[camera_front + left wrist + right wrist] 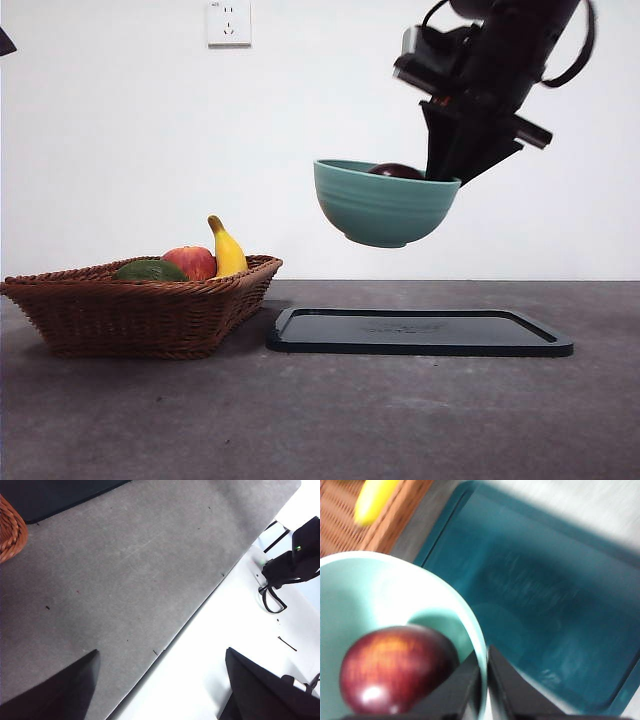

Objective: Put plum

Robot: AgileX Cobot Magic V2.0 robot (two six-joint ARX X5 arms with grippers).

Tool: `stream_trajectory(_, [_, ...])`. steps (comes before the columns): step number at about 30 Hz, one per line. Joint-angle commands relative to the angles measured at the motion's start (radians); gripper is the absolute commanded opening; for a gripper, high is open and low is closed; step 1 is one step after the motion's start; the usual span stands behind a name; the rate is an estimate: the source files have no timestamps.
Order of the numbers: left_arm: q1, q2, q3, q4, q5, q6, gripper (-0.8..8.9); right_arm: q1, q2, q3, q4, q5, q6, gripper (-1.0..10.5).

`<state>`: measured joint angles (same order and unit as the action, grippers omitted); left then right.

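Holding plum (395, 672) | in bowl (385, 205) | right tool (484, 680) clamped on rim | above tray (420, 332)

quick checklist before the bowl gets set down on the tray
1. Right gripper pinching the rim of the teal bowl: ok.
2. Plum inside the bowl: ok.
3. Bowl level: not ok, tilted slightly.
4. Bowl above the black tray: ok.
5. Wicker basket beside the tray, apart from the drop spot: ok.
6. Left gripper open, away from the bowl: ok.
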<state>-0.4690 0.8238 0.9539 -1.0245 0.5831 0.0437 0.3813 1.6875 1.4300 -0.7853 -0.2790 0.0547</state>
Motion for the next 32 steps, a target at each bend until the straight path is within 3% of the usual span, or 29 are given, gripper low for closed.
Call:
stream_trajectory(1, [-0.005,0.005,0.009,0.006,0.009,0.019,4.03,-0.016,0.077,0.077,-0.013,0.000,-0.015,0.1])
stream_trajectory(17, [-0.005,0.005,0.009,0.006,0.009,0.019,4.03,-0.077,0.333,0.214,0.008,-0.002,-0.019,0.1])
stream_trajectory(32, [-0.005,0.005,0.009,0.006,0.009,0.020,4.03,-0.078,0.385,0.214,-0.026,-0.001,-0.021,0.1])
